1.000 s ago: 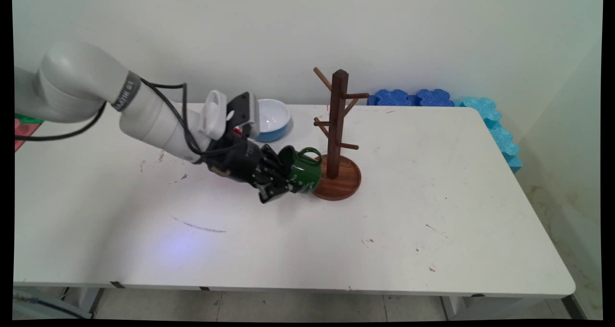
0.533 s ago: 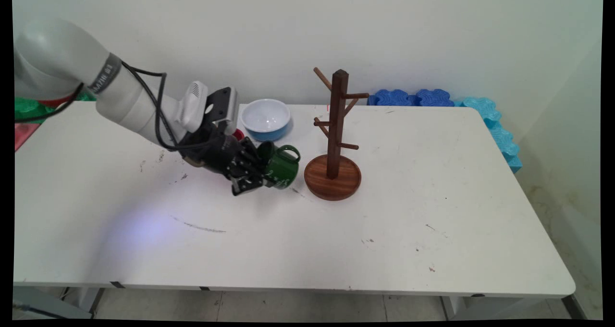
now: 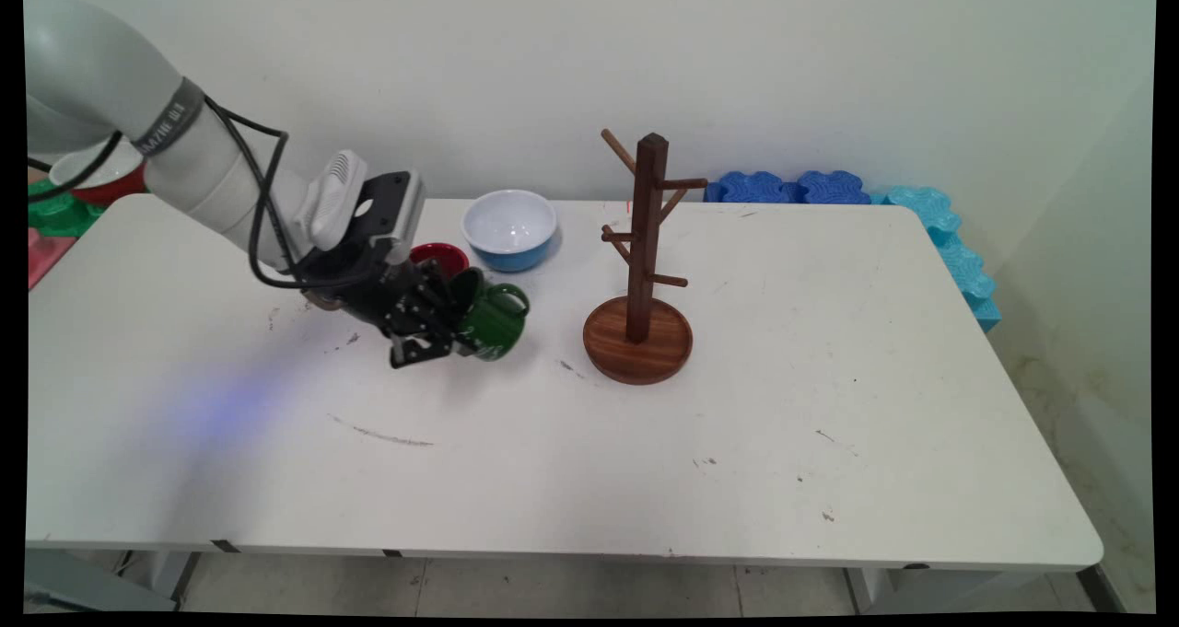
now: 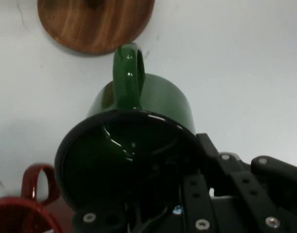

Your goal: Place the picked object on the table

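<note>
My gripper (image 3: 451, 332) is shut on the rim of a green mug (image 3: 493, 319), which it holds tilted on its side just above the table, handle upward. In the hand view the green mug (image 4: 139, 126) fills the middle, its dark mouth toward the camera and one finger inside the rim. A red mug (image 3: 440, 257) sits just behind the gripper; its handle and rim show as the red mug (image 4: 22, 204) at the lower left. The wooden mug tree (image 3: 645, 259) stands to the right, its round base (image 4: 95, 22) at the top of the hand view.
A white-and-blue bowl (image 3: 509, 229) sits behind the red mug near the wall. Blue foam blocks (image 3: 792, 188) line the table's far right corner. A red-and-white bowl (image 3: 101, 174) and green block show at the far left edge.
The arm has carried the green mug leftward, away from the mug tree's base. The red mug behind it has come into sight.
</note>
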